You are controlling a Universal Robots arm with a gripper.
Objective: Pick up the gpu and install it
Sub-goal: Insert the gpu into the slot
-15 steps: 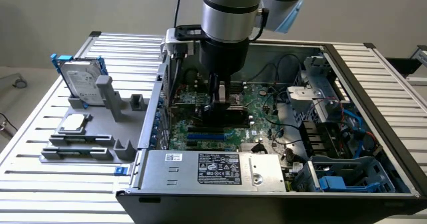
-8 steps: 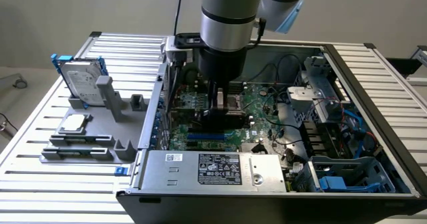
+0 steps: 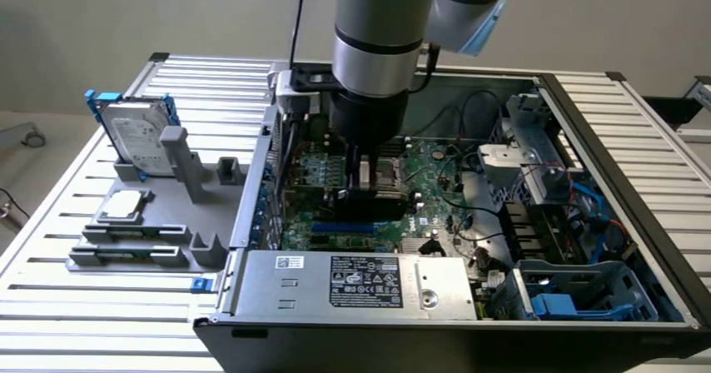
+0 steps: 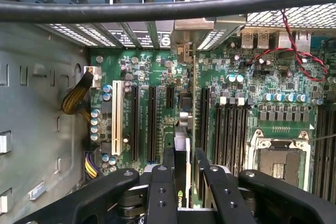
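Note:
In the wrist view the gpu (image 4: 183,119) is seen edge-on, standing upright over the green motherboard (image 4: 152,77). It sits between the black expansion slots and the memory slots, with its silver end bracket toward the case's rear wall. My gripper (image 4: 184,153) is shut on it, one black finger on each face of the card. In the exterior view the arm reaches straight down into the open computer case (image 3: 622,181). There my gripper (image 3: 367,191) holds the dark gpu (image 3: 372,208) low over the board, whether seated in a slot I cannot tell.
A grey fixture (image 3: 166,223) at the exterior view's left carries a silver hard drive in a blue frame (image 3: 136,136) and a processor chip (image 3: 122,205). The power supply (image 3: 355,283) fills the case's near side. Memory slots (image 4: 231,124), the processor socket (image 4: 278,158) and a black cable (image 4: 157,9) lie close by.

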